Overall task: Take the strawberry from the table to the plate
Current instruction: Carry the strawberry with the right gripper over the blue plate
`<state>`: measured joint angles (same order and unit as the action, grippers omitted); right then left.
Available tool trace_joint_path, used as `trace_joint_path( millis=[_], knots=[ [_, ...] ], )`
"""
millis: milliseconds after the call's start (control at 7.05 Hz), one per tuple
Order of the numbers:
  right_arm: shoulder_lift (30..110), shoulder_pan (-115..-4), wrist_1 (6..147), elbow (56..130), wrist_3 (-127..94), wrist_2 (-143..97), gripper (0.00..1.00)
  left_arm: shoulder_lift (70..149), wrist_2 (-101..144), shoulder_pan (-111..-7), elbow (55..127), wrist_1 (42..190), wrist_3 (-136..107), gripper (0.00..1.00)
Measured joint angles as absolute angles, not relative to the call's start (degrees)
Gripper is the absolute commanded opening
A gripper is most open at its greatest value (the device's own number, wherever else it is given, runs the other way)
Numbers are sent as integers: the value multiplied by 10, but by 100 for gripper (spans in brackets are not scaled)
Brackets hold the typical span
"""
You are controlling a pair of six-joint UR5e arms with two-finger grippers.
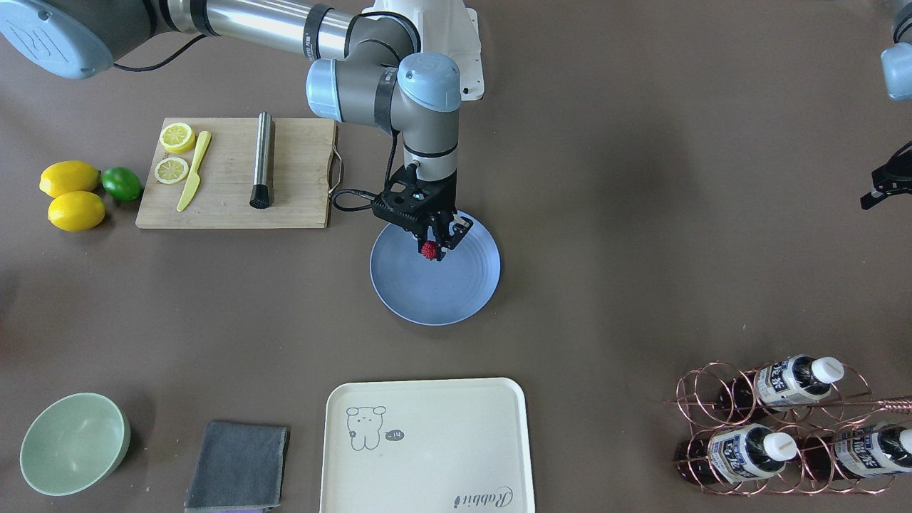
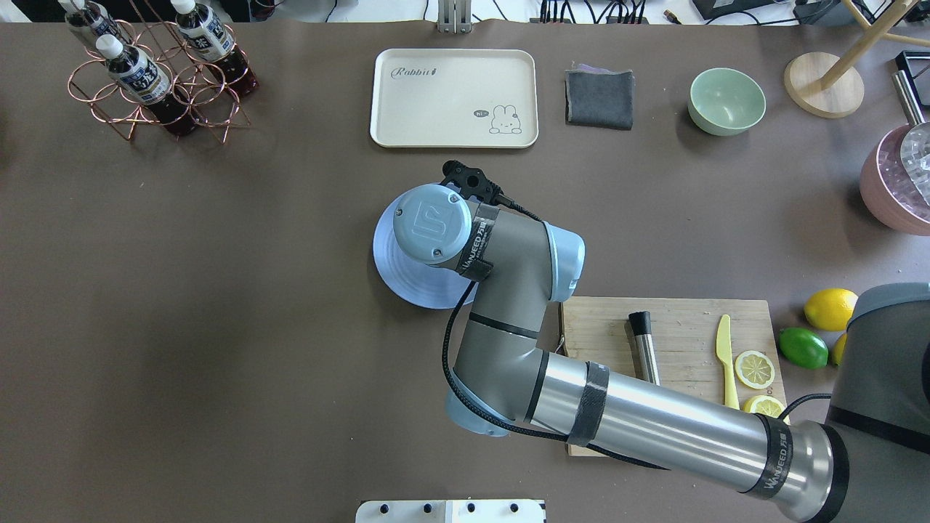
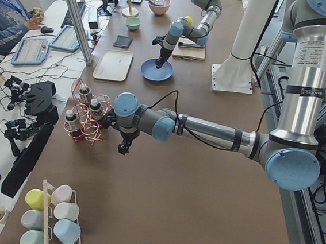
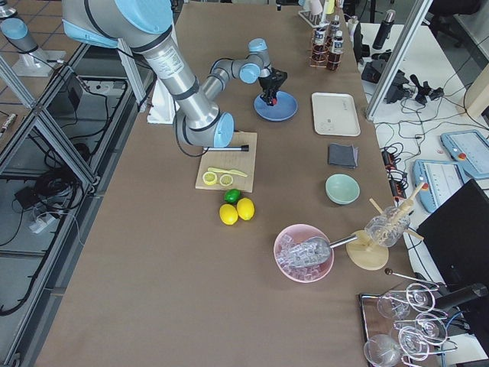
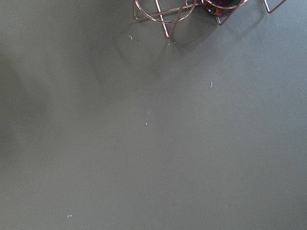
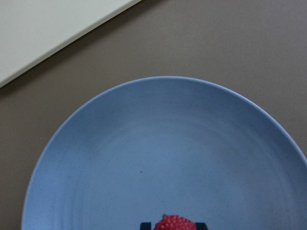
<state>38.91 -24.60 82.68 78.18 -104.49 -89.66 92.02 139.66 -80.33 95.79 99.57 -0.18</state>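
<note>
The small dark red strawberry [image 1: 429,250] is pinched in my right gripper [image 1: 432,247], which is shut on it just above the inner part of the pale blue plate [image 1: 442,292]. In the right wrist view the strawberry [image 6: 175,223] shows at the bottom edge between the black fingertips, with the plate [image 6: 168,143] spread below. From overhead the right arm hides the berry and covers part of the plate [image 2: 407,280]. My left gripper [image 3: 124,147] hangs over bare table [image 1: 605,214] near the bottle rack; I cannot tell whether it is open or shut.
A wooden cutting board [image 1: 299,178] with lemon slices, a yellow knife and a metal tool lies beside the plate. Two lemons [image 1: 71,192] and a lime sit further out. A cream tray [image 1: 427,442], grey cloth [image 1: 239,463], mint bowl [image 1: 71,442] and copper bottle rack [image 1: 784,427] line the far edge.
</note>
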Motion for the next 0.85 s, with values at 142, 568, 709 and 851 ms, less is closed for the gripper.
trace_joint_path(
  millis=[142,568,709,851],
  knots=[
    [389,-242,822,772,-1045,-893,0,920,1397,-803,958,996,-2,98],
    [387,-241,818,760,-1042,-890,0,919,1397,-803,958,996,-2,98],
    [387,-241,818,760,-1039,-890,70,919,1397,-803,957,996,-2,98],
    [387,-241,818,759,-1031,-888,99,919,1397,-803,956,996,-2,98]
  ],
)
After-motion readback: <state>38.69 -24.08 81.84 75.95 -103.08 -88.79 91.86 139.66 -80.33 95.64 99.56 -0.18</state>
